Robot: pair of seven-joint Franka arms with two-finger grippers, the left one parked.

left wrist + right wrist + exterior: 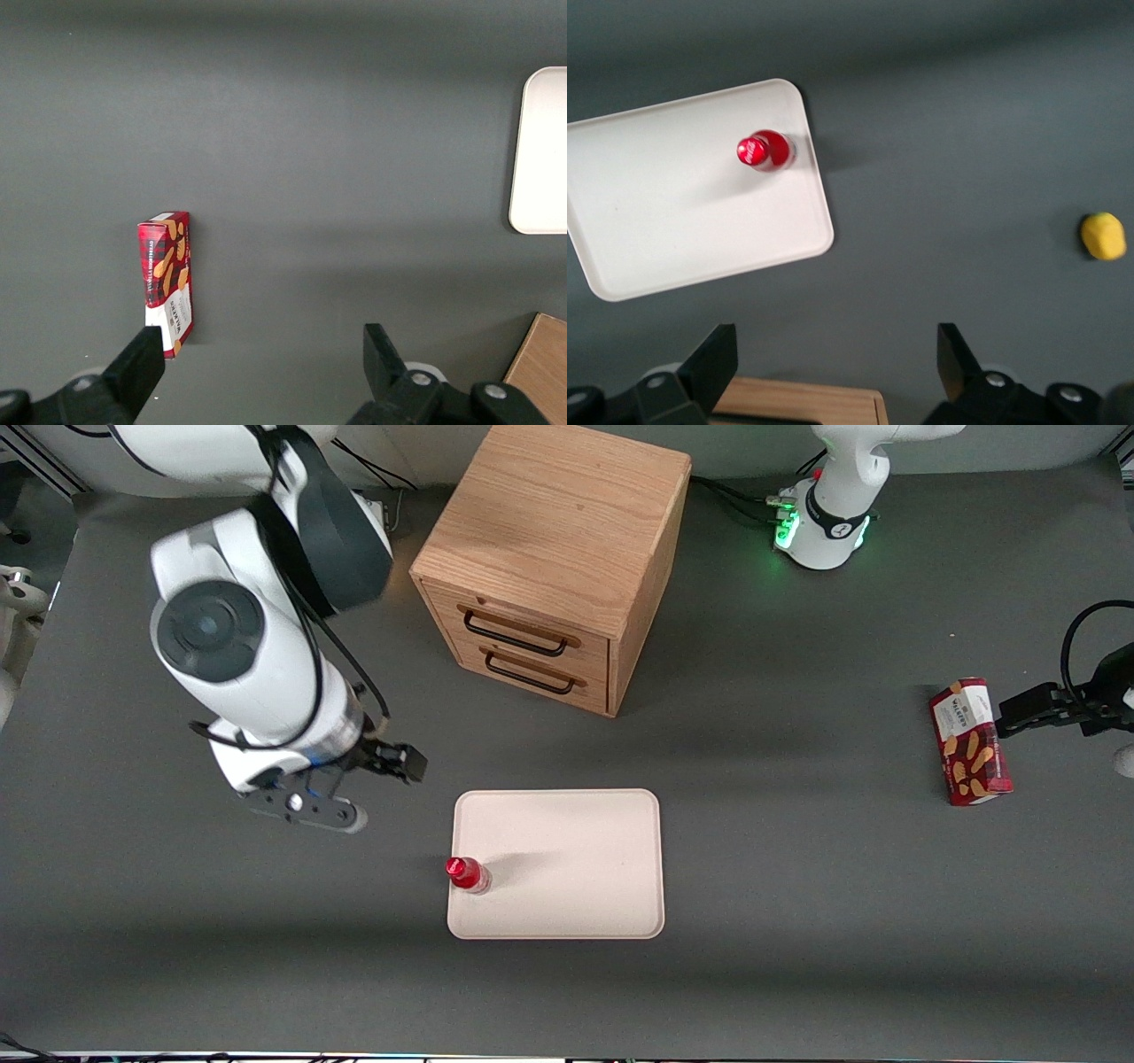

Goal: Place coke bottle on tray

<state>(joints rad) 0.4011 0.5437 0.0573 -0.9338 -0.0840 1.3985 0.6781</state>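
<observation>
- Small red coke bottle w/ red cap [466, 874] standing upright on the big flat cream-pink tray w/ low rim [567, 850], just inside the edge toward working arm's end.
- Prob light, stiff, slick plastic, tippy. Best grabbed across the body below the cap.
- Two-finger gripper [306, 808] up off the table beside tray, fingers spread wide, holding nothing.
- Farther back: oak two-drawer cabinet [554, 558].

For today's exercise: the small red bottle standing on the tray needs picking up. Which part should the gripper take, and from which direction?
Probably the red cap and neck, from straight above. The coke bottle stands upright near the tray rim, nothing crowding it. The gripper hangs open above the table, toward the working arm's end.
</observation>
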